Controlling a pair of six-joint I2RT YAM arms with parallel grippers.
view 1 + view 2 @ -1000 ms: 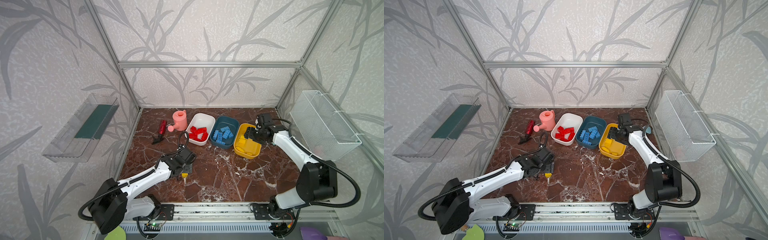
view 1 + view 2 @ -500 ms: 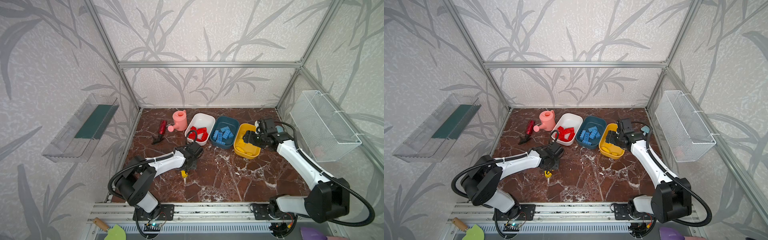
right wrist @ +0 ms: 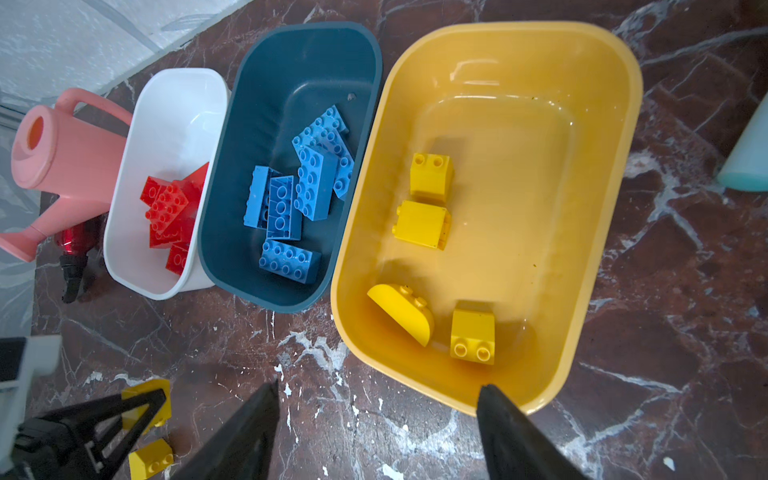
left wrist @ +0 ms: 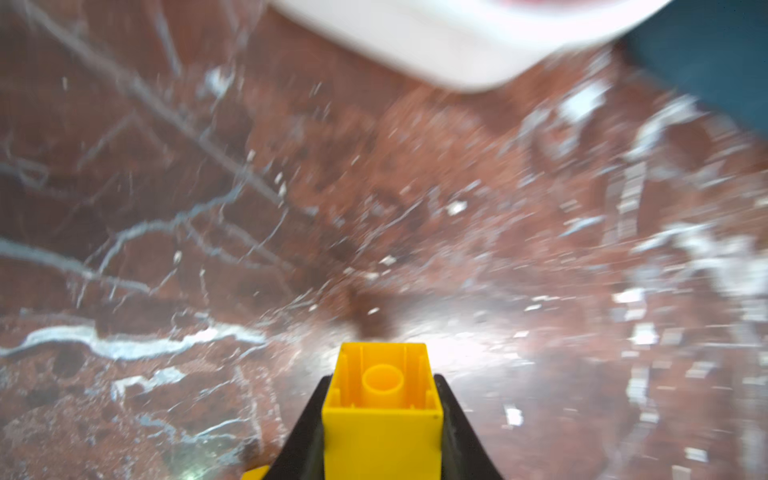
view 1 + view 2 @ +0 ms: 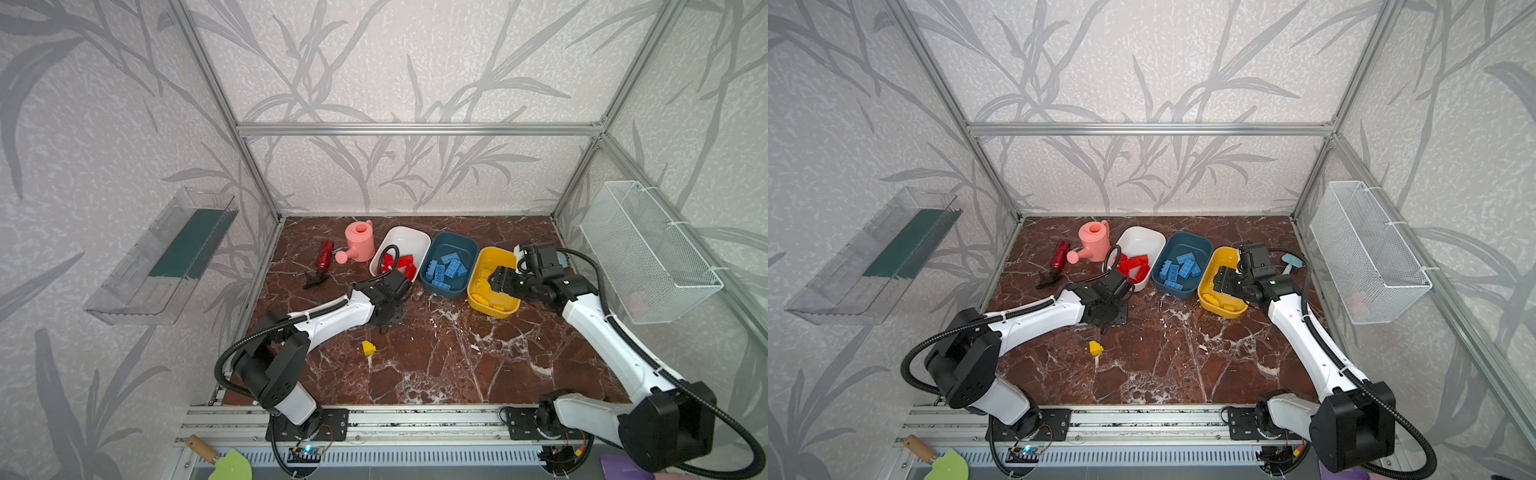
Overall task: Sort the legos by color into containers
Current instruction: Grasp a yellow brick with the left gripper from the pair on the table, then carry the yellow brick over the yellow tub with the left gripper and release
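Where left fingers meet — yellow brick pinched.

In your left gripper, black-fingered, the brick is yellow; under it the table is dark red marble, veined white. Ahead of your right gripper: yellow tub, teal tub with blue bricks, white tub with red bricks.

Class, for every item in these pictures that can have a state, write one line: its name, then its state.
Left end effector, shut on held yellow brick.
Right end effector, open, empty.
White tub, holds red bricks.
Teal tub, holds blue bricks.
Yellow tub, holds four yellow bricks.
Loose yellow brick, lying on the table, untouched.
Pink watering can, upright.
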